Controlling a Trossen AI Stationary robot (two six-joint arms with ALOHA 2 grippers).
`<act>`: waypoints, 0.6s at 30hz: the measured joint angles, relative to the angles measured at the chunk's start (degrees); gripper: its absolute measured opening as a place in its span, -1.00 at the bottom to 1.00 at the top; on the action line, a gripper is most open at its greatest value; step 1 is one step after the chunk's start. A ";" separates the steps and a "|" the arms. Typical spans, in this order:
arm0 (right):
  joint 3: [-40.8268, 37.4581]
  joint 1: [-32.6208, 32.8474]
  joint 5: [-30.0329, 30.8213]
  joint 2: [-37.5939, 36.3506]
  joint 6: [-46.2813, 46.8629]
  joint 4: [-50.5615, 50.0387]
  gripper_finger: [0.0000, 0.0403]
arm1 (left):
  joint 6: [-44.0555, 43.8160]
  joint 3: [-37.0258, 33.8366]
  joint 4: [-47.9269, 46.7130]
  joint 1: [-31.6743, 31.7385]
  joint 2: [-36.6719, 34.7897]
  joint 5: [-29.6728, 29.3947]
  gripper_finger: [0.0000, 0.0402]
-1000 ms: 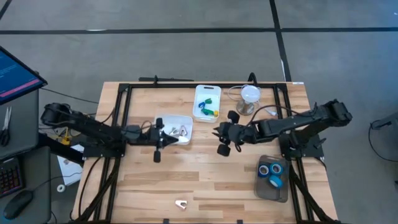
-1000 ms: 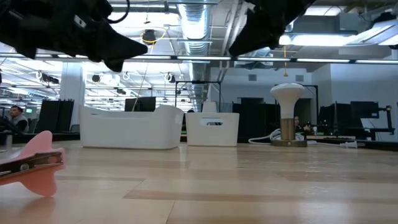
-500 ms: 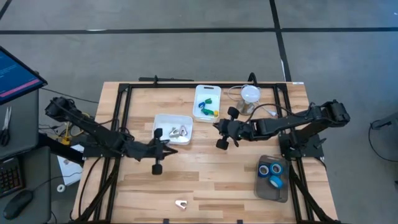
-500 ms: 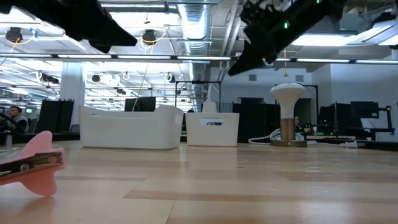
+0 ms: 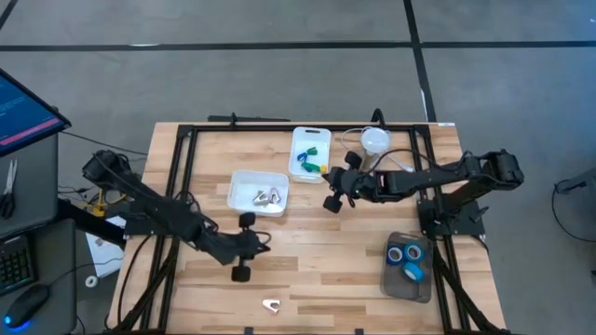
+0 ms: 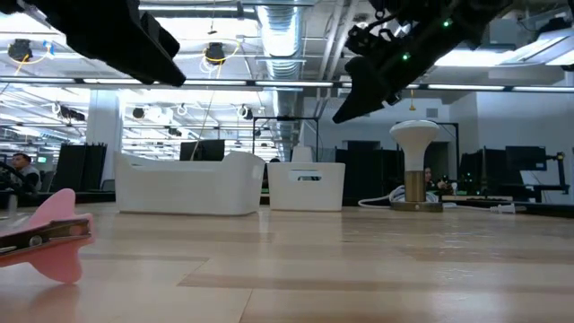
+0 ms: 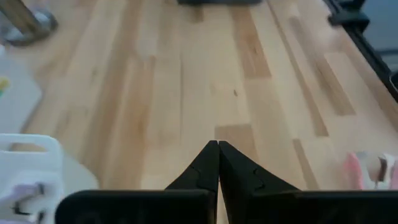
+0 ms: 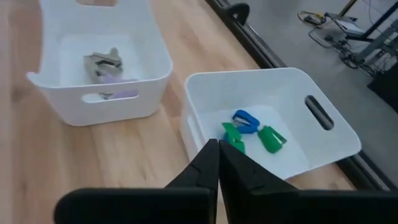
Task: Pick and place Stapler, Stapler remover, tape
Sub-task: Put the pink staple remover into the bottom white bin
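High view: my left pincer (image 5: 244, 260), fingers together, nears the staple remover (image 5: 271, 304) at the bench's front edge; I should spread them before descending.

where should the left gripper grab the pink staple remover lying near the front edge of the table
From above, across its narrow middle. The pink staple remover lies flat on bare wood, apart from everything, so nothing blocks a straight descent. The left gripper, fingers shut, hangs nearest and would need to open first. Its exact jaw orientation is too small to read, so alignment is a guess.
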 joint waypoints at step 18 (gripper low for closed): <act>-6.80 -7.24 -2.92 -0.07 4.05 2.94 -1.00 | -14.34 9.83 -13.71 -1.60 5.12 17.11 -0.99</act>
